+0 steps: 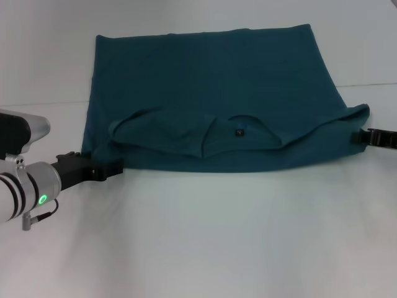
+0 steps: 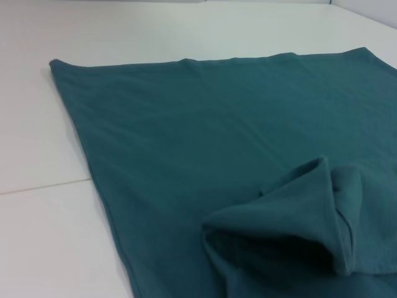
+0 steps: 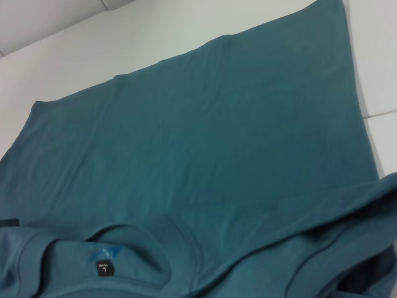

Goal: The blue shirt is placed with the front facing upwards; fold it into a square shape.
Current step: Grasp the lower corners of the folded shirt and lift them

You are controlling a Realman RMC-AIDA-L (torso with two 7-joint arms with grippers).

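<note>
where the white table (image 1: 205,236) runs pale and bare toward the robot, the blue shirt (image 1: 211,81) lies spread across its far half, plain teal side up, hem at the far edge. the near part is doubled back onto the body, so the collar (image 1: 240,127) with its small dark label (image 1: 239,131) sits along the near fold, and both sleeves lie bunched at the two near corners. a letter L shows on the label.

the left gripper (image 1: 105,167) lies low on the table at the shirt's near left corner, its dark tip touching the cloth edge just under the folded left sleeve (image 1: 133,124); whether its fingers are parted or pinched on fabric cannot be told. the left wrist view shows that rumpled sleeve (image 2: 298,230) close up, standing in a loose hollow fold above the flat cloth.

the right gripper (image 1: 366,138) reaches in from the right edge, its tip meeting the raised right sleeve corner (image 1: 356,115); its grip cannot be told either. the right wrist view shows the collar and label (image 3: 105,268) near, the flat back (image 3: 217,136) stretching beyond.
</note>
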